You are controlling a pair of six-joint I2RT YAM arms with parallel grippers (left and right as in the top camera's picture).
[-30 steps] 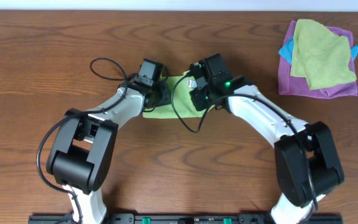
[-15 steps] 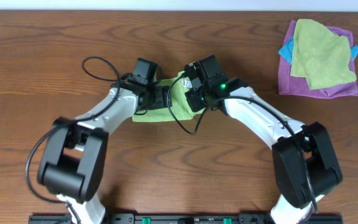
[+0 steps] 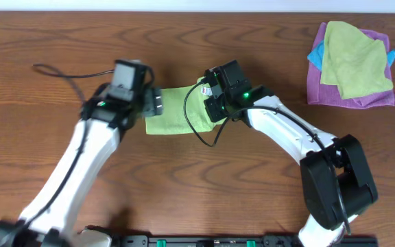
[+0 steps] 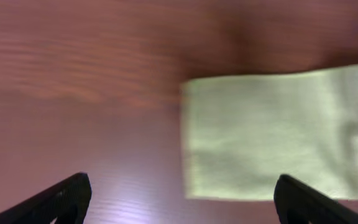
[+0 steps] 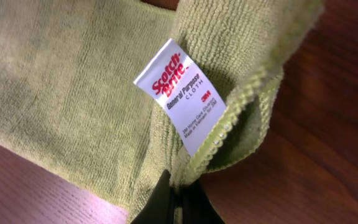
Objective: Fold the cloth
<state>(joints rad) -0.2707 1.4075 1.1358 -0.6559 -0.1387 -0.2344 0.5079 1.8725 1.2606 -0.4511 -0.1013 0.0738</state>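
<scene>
The bright lime-green cloth lies as a folded band on the wooden table, between the two arms. My right gripper is shut on the cloth's right edge, right beside its white tag; it also shows in the overhead view. My left gripper is open and empty, off the cloth's left end, with both fingertips showing at the bottom corners of the left wrist view. In the overhead view the left gripper sits at the cloth's left end.
A pile of other cloths stands at the far right: a duller yellow-green cloth on a purple cloth, with a blue one peeking out at the side. A black cable hangs over the lime cloth.
My left gripper has let go of the cloth and drawn back to the left, opening. The cloth now lies flatter and longer. My right gripper has stayed shut on the cloth's right edge.
</scene>
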